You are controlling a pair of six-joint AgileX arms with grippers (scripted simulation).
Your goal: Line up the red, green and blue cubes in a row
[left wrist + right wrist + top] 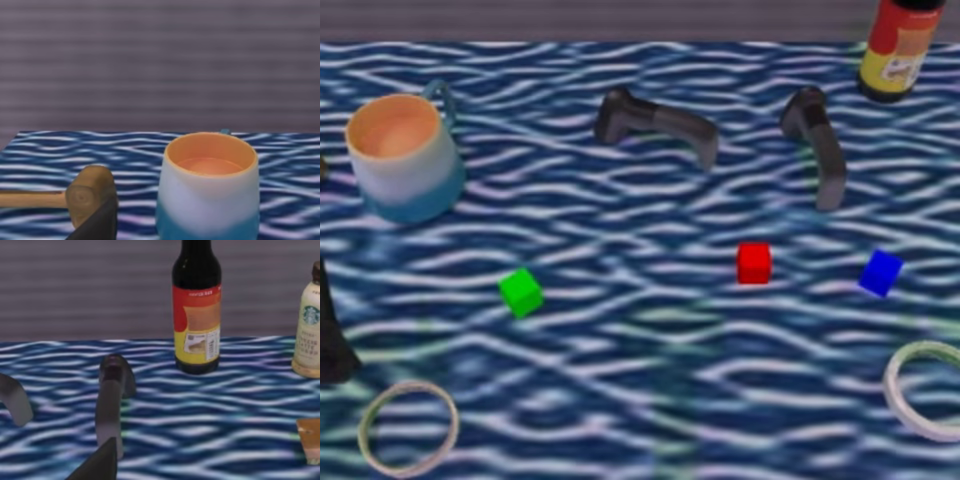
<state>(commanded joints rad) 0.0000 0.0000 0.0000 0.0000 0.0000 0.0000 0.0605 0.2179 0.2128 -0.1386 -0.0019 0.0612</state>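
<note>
Basically nothing gripped yet. Left pincer [95,225] shows only as a dark sliver at the edge of the left wrist view, so I cannot tell whether it is open or closed. It holds no cube and looks toward the mug [207,187] and a wooden mallet [87,192] beside it. A dark shape at the top view's left edge is probably the left arm, parked. Right pincer [97,462] is the same: a dark sliver in its wrist view, state cannot tell, no cube in it. It faces a grey curved piece [112,400], a dark bottle [196,315] and a pale bottle [307,325]. Right arm does not appear in the top view.

Cubes all sit loose on the blue wavy surface [650,390], none touching another. Red cube [754,263] is right of centre and the blue cube [880,273] is farther right, apart from it and roughly level. Green cube [521,292] is well apart on the left half, slightly nearer the bottom edge and turned a bit.

Progress, as I judge it: no row formed and no step done. Red and blue loosely share a line but with a gap. Green is the outlier and needs bringing over beside red, likely left arm work. Blue then needs closing in, likely by the right arm.

Clutter away from the cubes: two rings, one bottom left [408,428] and one bottom right [925,390].
</note>
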